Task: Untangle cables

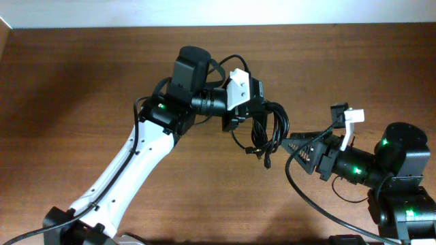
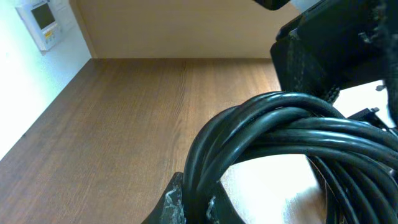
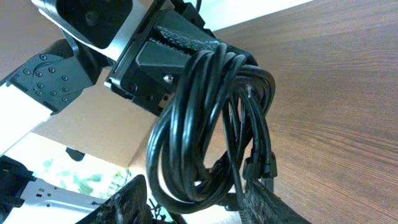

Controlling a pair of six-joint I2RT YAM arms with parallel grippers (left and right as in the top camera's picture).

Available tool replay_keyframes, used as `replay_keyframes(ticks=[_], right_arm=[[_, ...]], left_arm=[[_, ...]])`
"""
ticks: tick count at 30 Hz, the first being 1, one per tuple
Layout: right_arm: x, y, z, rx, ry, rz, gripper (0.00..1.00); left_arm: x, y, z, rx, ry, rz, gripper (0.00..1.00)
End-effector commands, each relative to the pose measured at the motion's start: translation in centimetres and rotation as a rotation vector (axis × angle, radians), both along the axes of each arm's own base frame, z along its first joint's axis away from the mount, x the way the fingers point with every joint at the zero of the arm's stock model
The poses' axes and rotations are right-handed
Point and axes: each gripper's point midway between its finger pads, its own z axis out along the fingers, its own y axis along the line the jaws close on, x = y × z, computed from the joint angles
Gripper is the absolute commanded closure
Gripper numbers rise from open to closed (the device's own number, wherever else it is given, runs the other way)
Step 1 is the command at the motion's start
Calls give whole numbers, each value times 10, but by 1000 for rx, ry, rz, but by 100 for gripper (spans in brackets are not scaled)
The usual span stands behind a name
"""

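The cables (image 1: 267,131) are a bundle of black cords looped together, hanging above the table's middle. My left gripper (image 1: 253,117) is shut on the top of the bundle; in the left wrist view the cords (image 2: 261,134) run between its fingertips (image 2: 199,202). My right gripper (image 1: 289,145) is open, its fingers on either side of the bundle's lower loops (image 3: 205,143). Its fingertips (image 3: 196,202) show in the right wrist view, with small plug ends (image 3: 260,167) dangling by the right finger.
The brown wooden table (image 1: 82,102) lies under both arms. The left arm (image 1: 136,163) crosses from front left. The right arm's base (image 1: 402,177) stands at the right. A white wall runs along the back edge.
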Motion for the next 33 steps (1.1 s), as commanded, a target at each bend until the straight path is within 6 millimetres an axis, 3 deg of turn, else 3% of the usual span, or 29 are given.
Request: replay_keyframes(ticks=[1,3,7,11,12,14,18,19,20,21,22,25,27,29,31,33], right_arm=[[0,0,8,-2,-36,5,54],[4,-3,7,-15,-39,-22,62],[11,-3,2,-17,-17,-24,62],[18,-5,-5,-26,6,-39,69],[20,-6,-6,-34,6,-55,74],[21,-7,-6,-39,5,-65,94],[30,-15,-11,-85,-16,-121,96],[33,-18,-12,-97,-16,-143,96],[35,-21,-13,-108,-16,-165,96],[39,-25,-15,-123,-15,-195,96],[44,-32,-19,-150,-11,-244,96],[53,-48,-27,-203,6,-344,96],[57,-54,-29,-193,40,-400,96],[61,-60,-29,-182,58,-446,96],[63,-60,-24,-170,43,-452,96],[64,-60,-22,-168,33,-454,96]], left_arm=[[-17,1,28,-68,-16,-71,100],[-23,1,31,-84,-8,-104,100],[-33,-8,31,-82,-8,-134,100],[-35,-14,29,-69,-14,-129,100],[-35,-14,29,-69,-14,-129,100],[-35,-14,29,-69,-14,-129,100],[-39,-14,30,-79,14,-147,100],[-39,-14,30,-78,23,-144,65],[-39,-14,30,-78,37,-140,50],[-39,-14,30,-77,47,-138,6],[-33,-14,27,-59,90,-87,1],[-4,-10,12,9,262,147,1],[-4,-10,6,25,376,195,1],[0,-10,-15,99,474,338,1],[1,-24,-26,128,558,505,1],[-7,-35,-28,131,595,547,1]])
